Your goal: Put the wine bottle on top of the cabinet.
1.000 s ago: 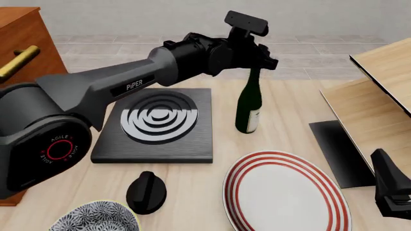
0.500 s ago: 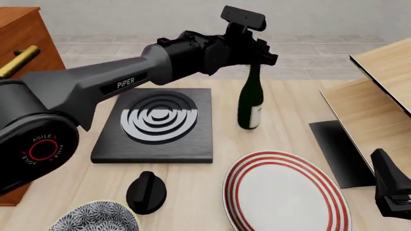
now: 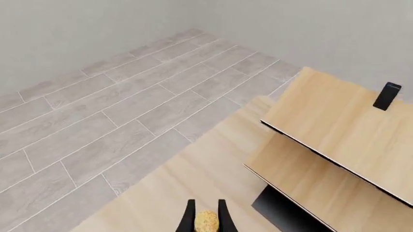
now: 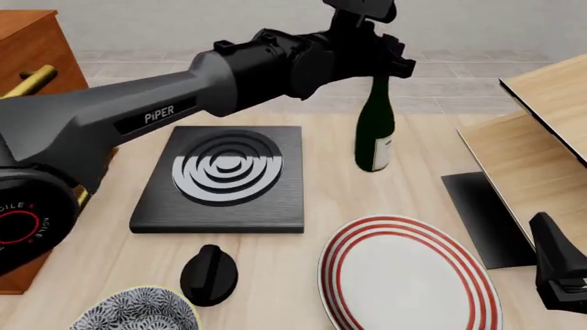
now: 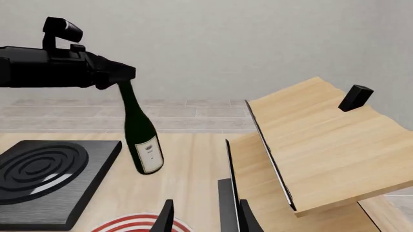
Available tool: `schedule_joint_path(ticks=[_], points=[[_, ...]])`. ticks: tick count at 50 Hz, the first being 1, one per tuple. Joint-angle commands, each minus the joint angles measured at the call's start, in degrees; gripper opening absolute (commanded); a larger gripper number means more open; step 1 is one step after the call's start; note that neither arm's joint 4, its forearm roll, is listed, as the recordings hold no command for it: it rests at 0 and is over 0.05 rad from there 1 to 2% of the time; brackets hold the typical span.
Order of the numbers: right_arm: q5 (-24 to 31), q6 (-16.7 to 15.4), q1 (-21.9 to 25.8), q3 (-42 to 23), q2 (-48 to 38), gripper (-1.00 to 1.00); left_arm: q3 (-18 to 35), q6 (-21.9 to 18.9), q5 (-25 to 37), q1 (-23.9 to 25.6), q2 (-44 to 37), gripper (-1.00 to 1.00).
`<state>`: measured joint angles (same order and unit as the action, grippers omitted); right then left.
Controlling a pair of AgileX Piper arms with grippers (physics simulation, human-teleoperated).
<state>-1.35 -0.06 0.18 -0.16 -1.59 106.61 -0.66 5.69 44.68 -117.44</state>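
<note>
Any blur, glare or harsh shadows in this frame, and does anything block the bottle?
Front view: sharp, flat even light, no glare; the left gripper covers the neck of the wine bottle. Right wrist view: equally crisp, bottle tilted, label readable, only a faint soft shadow beneath. Left wrist view: no blur, only the gold cap shows between the fingers.

Glossy dark-green glass on the wine bottle (image 4: 374,135), paper-white label. The hotplate (image 4: 224,177) is matt black, brushed, with pale rings. The bench (image 4: 303,275) shows smooth light wood. The cabinet (image 4: 32,51) is reddish-brown wood, brass-look handle. The plate (image 4: 403,275) looks glazed ceramic.
</note>
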Motion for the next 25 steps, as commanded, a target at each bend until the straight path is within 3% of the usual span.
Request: schedule_joint_path(ticks=[1,12,17,25], points=[[-0.01,0.0,-0.01,0.0,-0.03,1.0,-2.81,-1.17,-3.27,1.84,2.88,-1.0],[-0.02,0.01,0.0,0.0,-0.04,1.0,2.42,-2.62,-0.79,3.46,2.52,-1.0],[-0.01,0.0,0.01,0.0,-0.02,1.0,9.17,-1.86,3.0,2.61,0.01,-1.0],[0.0,0.0,0.0,0.0,0.01,1.0,12.76,-2.35,5.49,2.8,-0.1,-1.0]])
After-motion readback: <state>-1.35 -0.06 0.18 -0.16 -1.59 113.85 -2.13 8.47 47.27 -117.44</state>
